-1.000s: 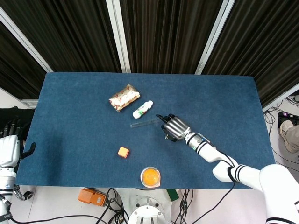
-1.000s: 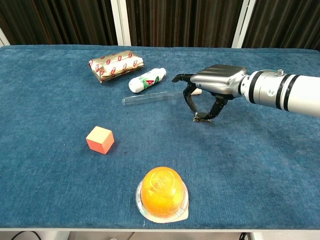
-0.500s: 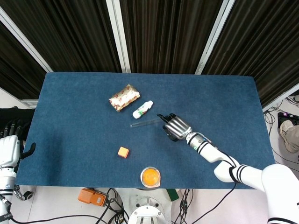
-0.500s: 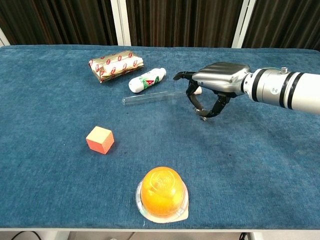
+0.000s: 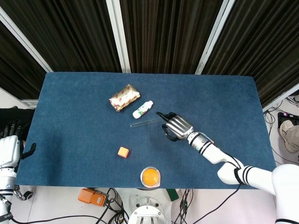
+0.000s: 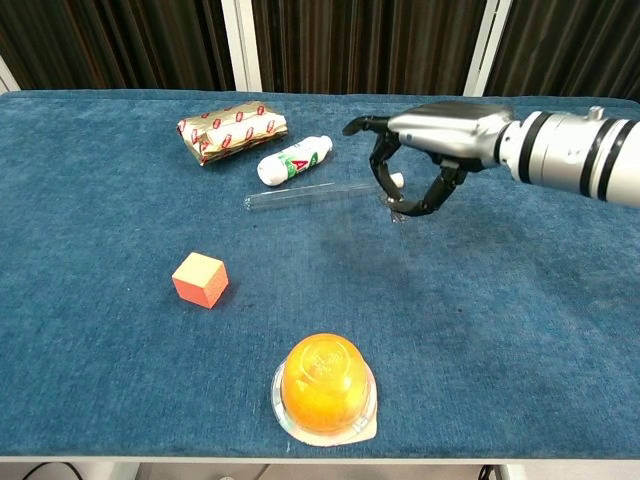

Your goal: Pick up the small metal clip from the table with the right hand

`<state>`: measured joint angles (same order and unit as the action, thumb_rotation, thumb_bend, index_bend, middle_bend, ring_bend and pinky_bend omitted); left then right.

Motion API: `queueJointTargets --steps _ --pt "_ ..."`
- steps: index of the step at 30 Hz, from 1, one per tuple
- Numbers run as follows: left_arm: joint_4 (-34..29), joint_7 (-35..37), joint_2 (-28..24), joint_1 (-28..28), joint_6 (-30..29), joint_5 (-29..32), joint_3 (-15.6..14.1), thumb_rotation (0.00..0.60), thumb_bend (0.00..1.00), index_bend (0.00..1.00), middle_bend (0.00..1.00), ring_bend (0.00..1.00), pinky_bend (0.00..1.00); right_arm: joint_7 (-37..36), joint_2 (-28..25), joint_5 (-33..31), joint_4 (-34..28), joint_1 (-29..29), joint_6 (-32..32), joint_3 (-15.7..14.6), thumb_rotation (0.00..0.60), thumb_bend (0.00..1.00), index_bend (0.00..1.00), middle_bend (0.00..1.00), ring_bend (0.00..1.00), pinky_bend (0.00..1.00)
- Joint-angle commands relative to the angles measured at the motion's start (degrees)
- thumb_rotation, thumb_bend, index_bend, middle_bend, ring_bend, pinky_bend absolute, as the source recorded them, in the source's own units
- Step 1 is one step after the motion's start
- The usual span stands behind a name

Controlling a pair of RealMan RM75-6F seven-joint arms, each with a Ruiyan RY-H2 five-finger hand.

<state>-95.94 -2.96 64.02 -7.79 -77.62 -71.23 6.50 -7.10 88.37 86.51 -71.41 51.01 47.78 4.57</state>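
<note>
Small metal clip — mostly hidden, orientation indiscernible — pinched at the curled fingers of the right hand, above the blue bench.

Small metal clip pinched, off table

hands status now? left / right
Left hand: at the table's left edge, too little shows to tell.
Right hand: raised above the blue table, pinching the small metal clip.
</note>
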Motion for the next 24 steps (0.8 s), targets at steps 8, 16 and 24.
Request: queueJointTargets --steps 8,16,24 --pt "-0.1 0.0 0.0 0.0 0.0 0.0 -0.1 0.600 0.31 0.18 0.05 0.05 0.15 -3.5 -8.9 -0.5 -9.1 -1.3 3.4 2.3 0.600 0.57 0.69 0.08 0.26 0.25" --pt "-0.1 -0.1 0.1 0.0 0.1 0.0 -0.1 0.600 0.31 0.18 0.05 0.05 0.15 -2.1 -14.9 -1.1 -15.1 -1.4 6.2 5.7 0.600 0.57 0.69 0.08 0.26 0.25" --pt "0.0 0.0 0.1 0.0 0.2 0.0 -0.1 0.600 0.31 0.18 0.05 0.04 0.15 -0.7 -18.3 -3.0 -18.4 -1.5 6.3 7.3 0.600 0.57 0.69 0.08 0.26 0.25"
